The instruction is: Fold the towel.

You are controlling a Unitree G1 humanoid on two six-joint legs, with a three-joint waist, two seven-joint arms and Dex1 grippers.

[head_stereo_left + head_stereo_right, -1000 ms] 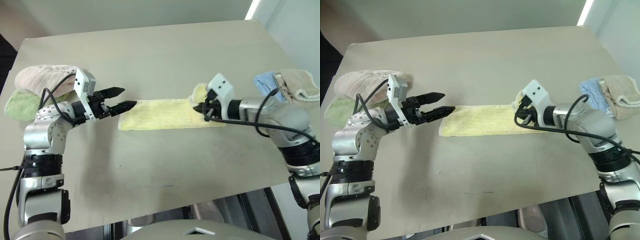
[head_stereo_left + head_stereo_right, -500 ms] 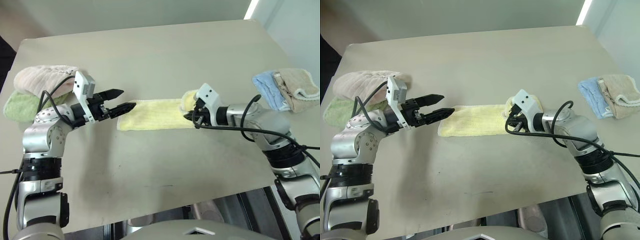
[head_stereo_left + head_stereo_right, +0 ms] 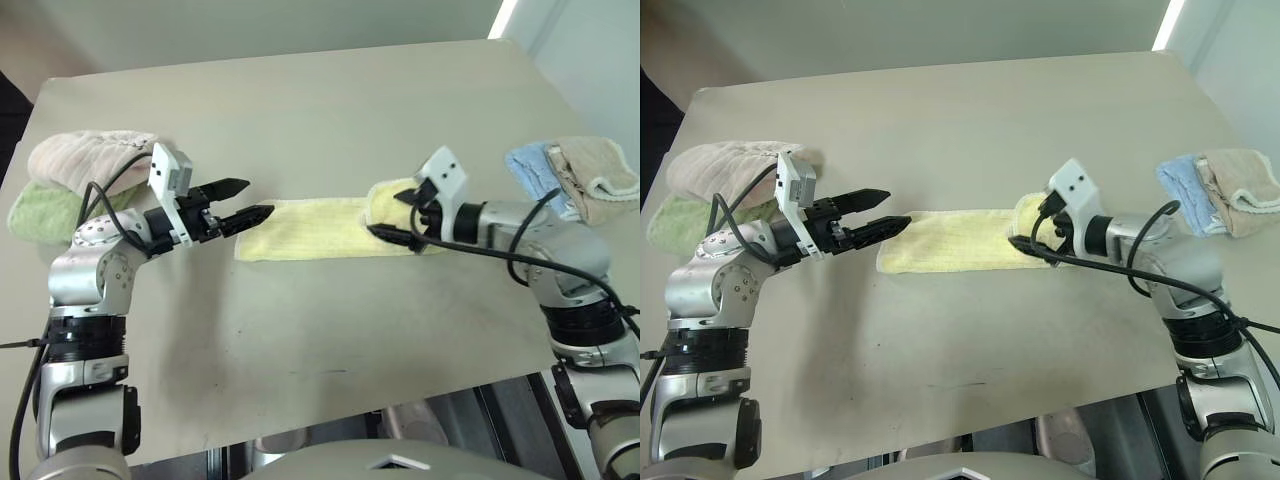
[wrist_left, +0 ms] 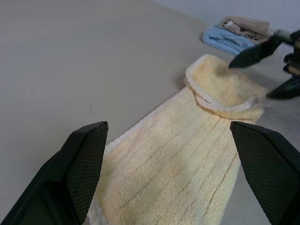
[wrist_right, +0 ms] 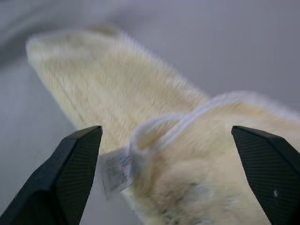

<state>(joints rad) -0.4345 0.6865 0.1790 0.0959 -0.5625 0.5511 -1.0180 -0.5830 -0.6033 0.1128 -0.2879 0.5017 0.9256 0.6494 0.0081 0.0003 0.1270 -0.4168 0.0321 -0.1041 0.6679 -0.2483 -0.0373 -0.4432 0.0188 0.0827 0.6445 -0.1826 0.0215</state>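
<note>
A large beige table [image 3: 330,110] is seen, with everything laid on its top. The pale yellow towel [image 3: 310,230] is stretched out flat near the table's middle, its long side running left to right; its right end [image 3: 392,197] is folded back over itself in a loose, rounded flap. At the table's left edge a pink towel [image 3: 80,155] is stacked on a green one [image 3: 40,212]. Near the right edge a light blue towel [image 3: 535,172] and a beige cloth [image 3: 600,170] are placed touching each other, well apart from the yellow towel. The left gripper [image 3: 248,200] is held just off the yellow towel's left end, jaws spread and nothing between them. The right gripper [image 3: 395,215] is poised at the folded flap, jaws spread wide, and the towel is not pinched. A small white tag [image 5: 115,171] is seen at the flap's edge in the right wrist view.
</note>
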